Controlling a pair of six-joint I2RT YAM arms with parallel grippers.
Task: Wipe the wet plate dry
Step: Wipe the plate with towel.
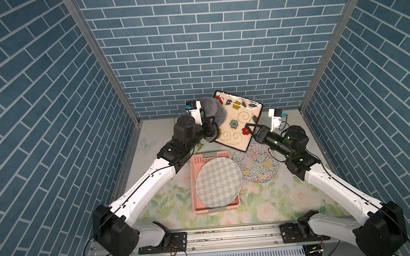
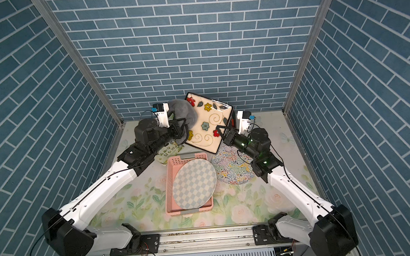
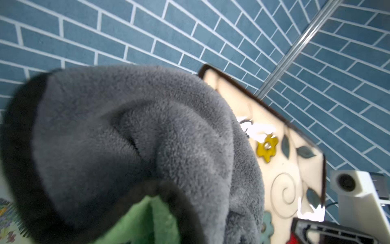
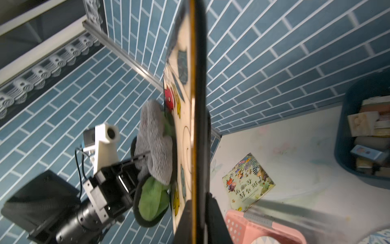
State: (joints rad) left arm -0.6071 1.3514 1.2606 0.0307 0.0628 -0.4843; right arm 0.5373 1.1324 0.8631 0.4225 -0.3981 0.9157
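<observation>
A square cream plate [image 1: 238, 121] [image 2: 207, 123] with painted flowers and a dark rim hangs tilted above the back of the table. My right gripper [image 1: 248, 128] [image 4: 199, 221] is shut on the plate's right edge, one finger on each face. In the right wrist view the plate [image 4: 198, 105] shows edge-on. My left gripper [image 1: 212, 129] [image 2: 183, 127] is shut on a grey and green cloth [image 1: 210, 108] [image 3: 137, 137]. The cloth [image 4: 156, 143] lies bunched against the left part of the plate's decorated face and hides the left jaws in the left wrist view.
Below the held plate stands a pink basket [image 1: 194, 183] with a round checkered plate [image 1: 219, 182] in it. A round plate with coloured squiggles [image 1: 256, 164] lies beside it. A booklet [image 4: 248, 181] lies near the back, and a blue bin [image 4: 341, 147] holds several items.
</observation>
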